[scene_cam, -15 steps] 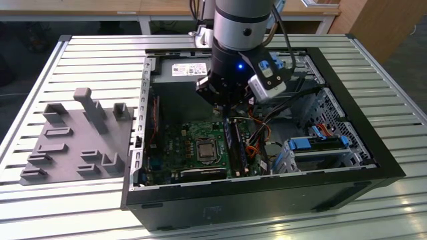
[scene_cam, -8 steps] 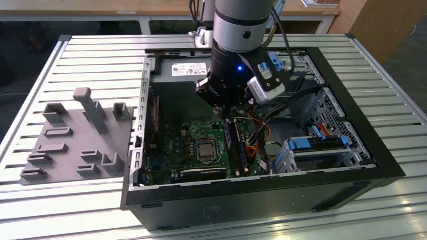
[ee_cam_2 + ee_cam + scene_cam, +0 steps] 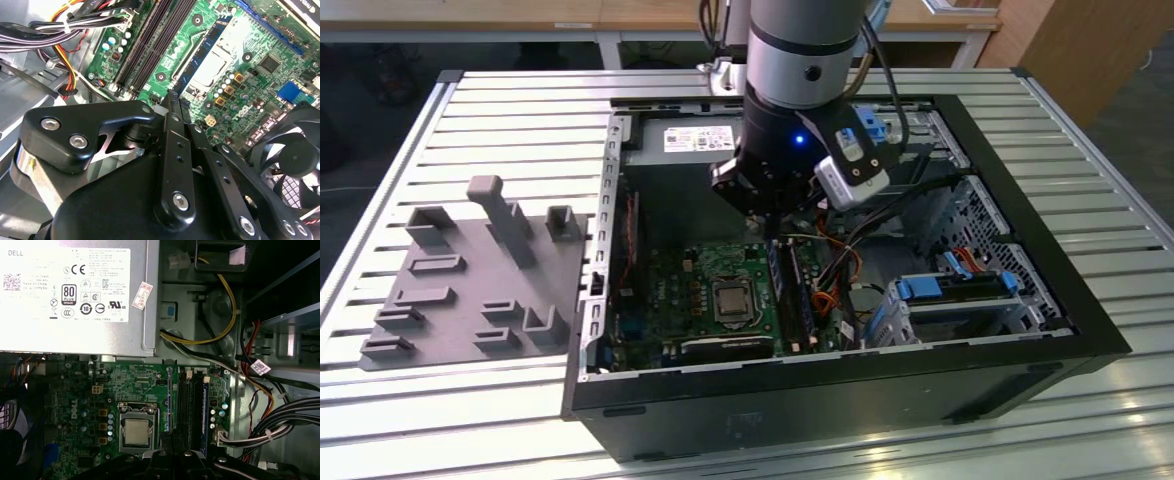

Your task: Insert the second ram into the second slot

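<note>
Black angular gripper (image 3: 172, 97) pinches the thin, flat blue second ram (image 3: 169, 400) edge-on.

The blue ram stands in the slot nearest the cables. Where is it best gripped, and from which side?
Grip the blue ram by its top long edge, near the middle, across its flat faces, coming from straight above. It stands on edge in the motherboard, with slots on one side and cables on the other, so only the top is free.

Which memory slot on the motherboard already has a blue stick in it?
The outermost slot beside the cable bundle; the black slots next to it are empty.
</note>
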{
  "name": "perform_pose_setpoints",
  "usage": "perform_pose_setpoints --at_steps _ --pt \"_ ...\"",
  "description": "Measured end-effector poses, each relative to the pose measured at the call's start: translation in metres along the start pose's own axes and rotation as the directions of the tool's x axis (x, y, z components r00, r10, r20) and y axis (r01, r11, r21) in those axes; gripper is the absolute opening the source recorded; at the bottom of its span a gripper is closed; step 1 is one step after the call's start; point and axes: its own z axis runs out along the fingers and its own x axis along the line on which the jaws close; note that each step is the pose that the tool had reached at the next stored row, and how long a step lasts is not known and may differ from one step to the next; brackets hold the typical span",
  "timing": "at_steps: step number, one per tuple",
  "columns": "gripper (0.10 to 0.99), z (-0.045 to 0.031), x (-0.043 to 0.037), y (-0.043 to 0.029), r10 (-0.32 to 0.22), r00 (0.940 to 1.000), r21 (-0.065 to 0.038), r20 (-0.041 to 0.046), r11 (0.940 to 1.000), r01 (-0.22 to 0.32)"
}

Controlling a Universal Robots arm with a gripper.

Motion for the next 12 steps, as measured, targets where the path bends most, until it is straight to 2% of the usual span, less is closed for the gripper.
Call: perform_pose_setpoints --at_steps 12 --pt "0.114 0.0087 -0.0001 -0.0002 0.000 1.0000 0.000 0.0000 1.0000 0.000"
